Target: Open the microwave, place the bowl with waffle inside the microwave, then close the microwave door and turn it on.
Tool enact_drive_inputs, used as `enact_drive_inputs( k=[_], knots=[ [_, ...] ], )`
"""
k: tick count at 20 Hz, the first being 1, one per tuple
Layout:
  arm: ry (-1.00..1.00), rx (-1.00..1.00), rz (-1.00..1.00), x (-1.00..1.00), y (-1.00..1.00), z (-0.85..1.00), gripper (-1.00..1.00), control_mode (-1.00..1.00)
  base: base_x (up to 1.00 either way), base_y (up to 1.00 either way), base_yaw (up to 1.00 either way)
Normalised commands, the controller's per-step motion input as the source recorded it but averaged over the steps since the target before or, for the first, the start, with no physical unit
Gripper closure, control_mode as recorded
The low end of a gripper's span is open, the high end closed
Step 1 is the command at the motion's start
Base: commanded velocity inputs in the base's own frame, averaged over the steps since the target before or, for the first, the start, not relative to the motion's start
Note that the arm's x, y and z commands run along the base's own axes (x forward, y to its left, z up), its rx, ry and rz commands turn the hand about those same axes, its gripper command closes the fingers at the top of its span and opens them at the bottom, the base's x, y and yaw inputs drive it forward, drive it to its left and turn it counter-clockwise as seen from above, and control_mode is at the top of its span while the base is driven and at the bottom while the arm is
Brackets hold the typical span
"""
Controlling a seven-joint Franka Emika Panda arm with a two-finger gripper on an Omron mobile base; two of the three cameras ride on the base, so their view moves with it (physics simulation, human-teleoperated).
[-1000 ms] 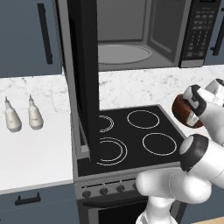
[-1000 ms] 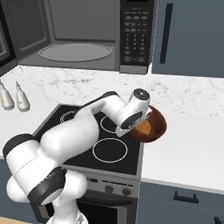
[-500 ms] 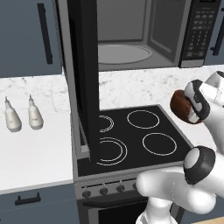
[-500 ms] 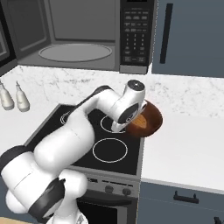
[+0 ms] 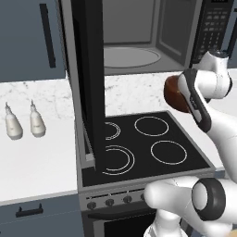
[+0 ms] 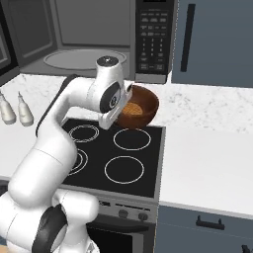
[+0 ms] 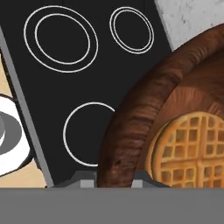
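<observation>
Left base view: the microwave door (image 5: 90, 78) is swung wide open, so step one looks done; the glossy reddish-brown bowl (image 5: 175, 92) is held at center right.

Right base view: the bowl is carried mid-frame above the black glass stovetop (image 6: 113, 153), not yet inside the grey-lined microwave (image 6: 99, 37).

Hand view: the tool (image 7: 113, 177) is clamped on the wood-grained rim at bottom center, and the gridded golden waffle (image 7: 192, 148) is seen at lower right. Placing, closing and starting are left.

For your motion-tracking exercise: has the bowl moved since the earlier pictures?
Yes. The bowl, held by the gripper, has risen and shifted left, from beside the stove's right edge to above its back burner, toward the open microwave.
</observation>
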Motion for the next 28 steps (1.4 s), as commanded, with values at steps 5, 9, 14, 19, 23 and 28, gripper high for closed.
enact_drive_inputs(
  k=[5, 9, 14, 19, 23, 28],
  knots=[
    [-0.19, -0.03, 0.28, 0.00, 0.84, 0.84, 1.00, -1.00, 0.00, 0.00, 0.00],
    [-0.05, 0.00, 0.29, 0.16, 0.81, 0.80, 1.00, -1.00, 0.00, 0.00, 0.00],
    [-0.16, -0.05, 0.17, -0.21, 0.70, 0.69, 1.00, -1.00, 0.00, 0.00, 0.00],
    [-0.29, -0.07, 0.08, -0.77, 0.43, 0.60, 1.00, -1.00, 0.00, 0.00, 0.00],
    [-0.43, -0.08, 0.08, -0.97, 0.38, 0.61, 1.00, -1.00, 0.00, 0.00, 0.00],
    [-0.20, -0.01, 0.08, -0.02, 0.25, 0.44, 1.00, -1.00, 0.00, 0.00, 0.00]
  ],
)
